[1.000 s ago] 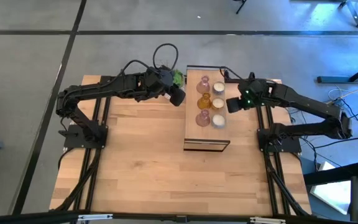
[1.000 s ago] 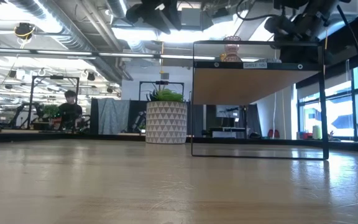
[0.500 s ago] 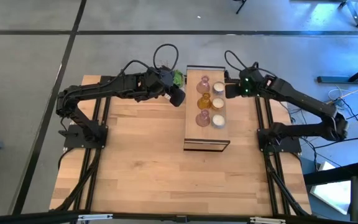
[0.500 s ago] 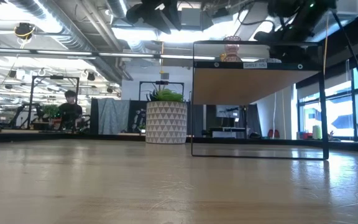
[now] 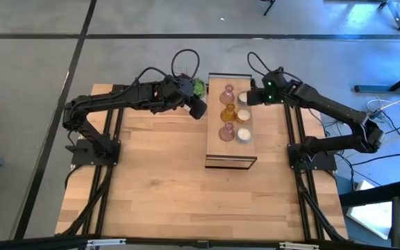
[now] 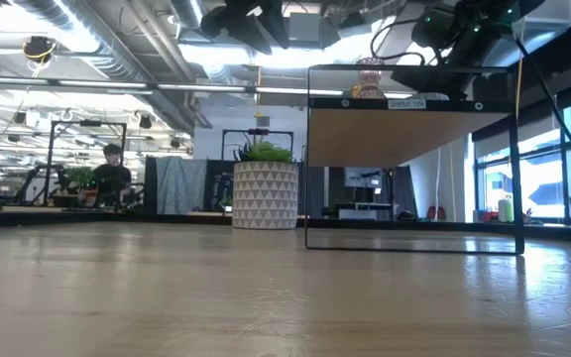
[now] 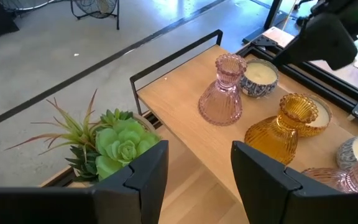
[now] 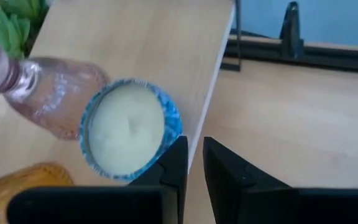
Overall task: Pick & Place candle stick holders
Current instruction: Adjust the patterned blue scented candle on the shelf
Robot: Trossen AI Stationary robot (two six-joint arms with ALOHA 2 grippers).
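Note:
On the long wooden, black-framed stand (image 5: pixel 214 118) stand three glass candle stick holders in a row: pink (image 5: pixel 228 92), amber (image 5: pixel 228 113) and brownish-pink (image 5: pixel 226 132). Three cream-white ones stand beside them (image 5: pixel 244 99), (image 5: pixel 243 115), (image 5: pixel 244 134). My right gripper (image 5: pixel 249 99) hovers over the stand's right edge beside the far cream holder (image 8: pixel 131 127). Its fingers (image 8: pixel 195 163) are shut to a narrow slit with nothing between them. My left gripper (image 5: pixel 200 110) waits open, left of the stand, with nothing between its fingers (image 7: pixel 199 168).
A green succulent (image 7: pixel 114 140) in a white patterned pot (image 6: pixel 265 193) stands at the stand's far left corner, right by my left gripper. The near half of the wooden table (image 5: pixel 186 187) lies bare. A person sits far back in the room (image 6: pixel 113 174).
My right gripper has swung from beside the middle of the stand's right side toward the table's far edge. It has also come a little left, over the stand's edge by the far cream holder, and has tipped further downward. Its fingers have kept their narrow gap.

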